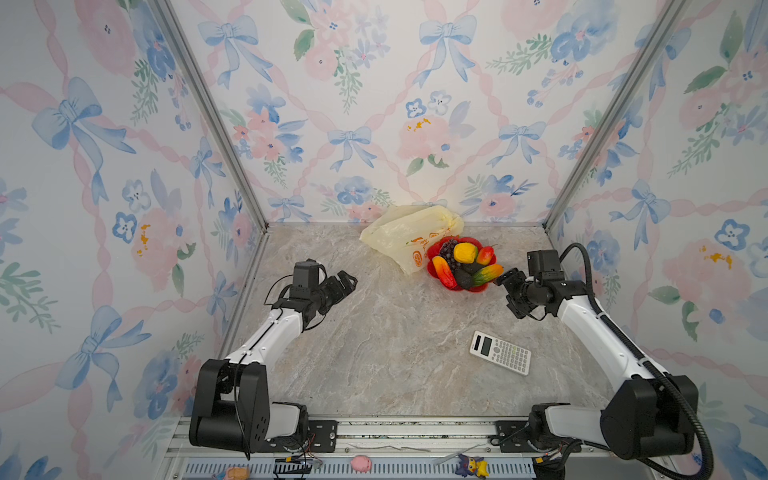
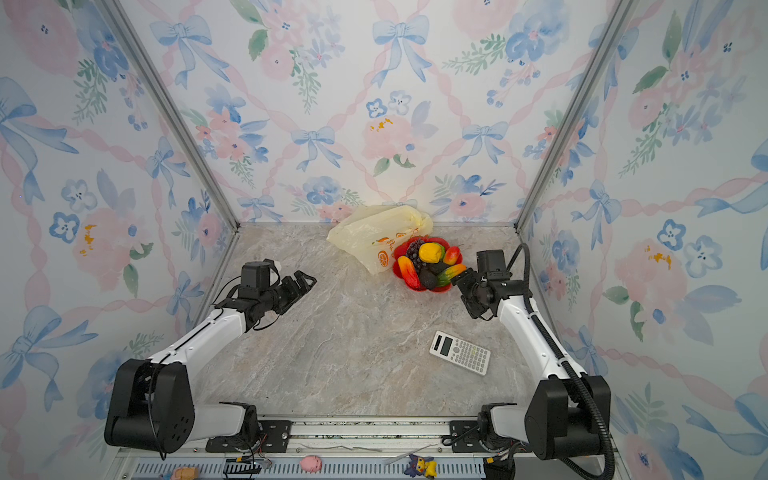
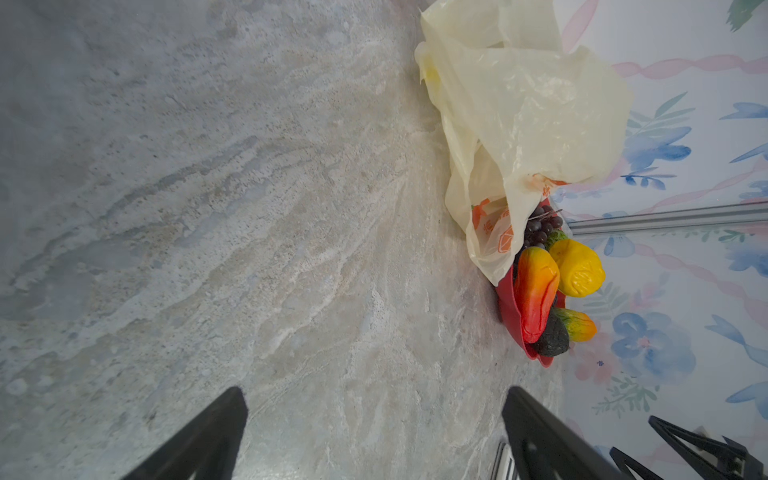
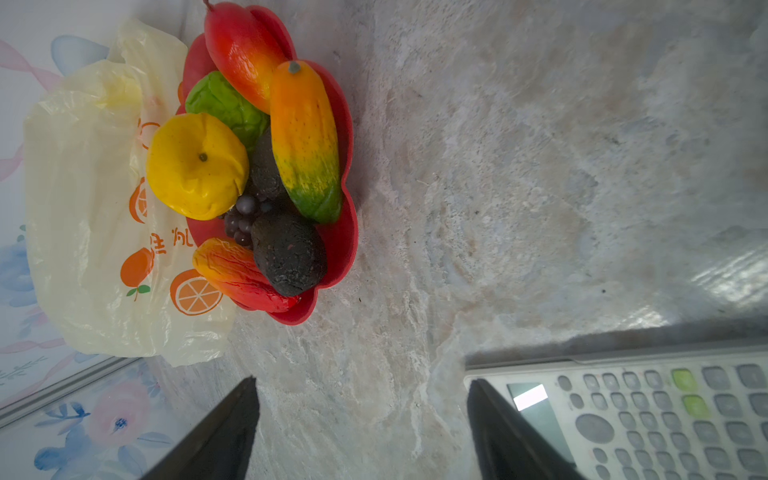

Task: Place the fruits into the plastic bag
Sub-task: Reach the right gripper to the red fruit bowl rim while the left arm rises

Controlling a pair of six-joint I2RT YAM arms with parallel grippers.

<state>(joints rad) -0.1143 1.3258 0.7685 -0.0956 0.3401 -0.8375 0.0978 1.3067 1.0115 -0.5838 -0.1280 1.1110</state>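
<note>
We find all the fruits heaped in the red flower-shaped dish, which stands on the marble table near the back wall. None of them is in the plastic bag. It lies crumpled beside the dish, touching the rim on the side towards the left arm, and we cannot see into its mouth.

In the dish, a yellow lumpy fruit sits on top. A green ball is tucked between it and a red-yellow mango. A green-orange mango lies along the rim nearest the right arm, with a dark avocado touching its green end. The purple grape bunch is wedged between the avocado and the yellow fruit. A second red-orange mango rests on the rim next to the bag.

Our right gripper hangs just beside the dish, its jaws apart and empty. Our left gripper is spread wide over bare table, holding nothing, well apart from bag and dish. A calculator lies nearer the front.
</note>
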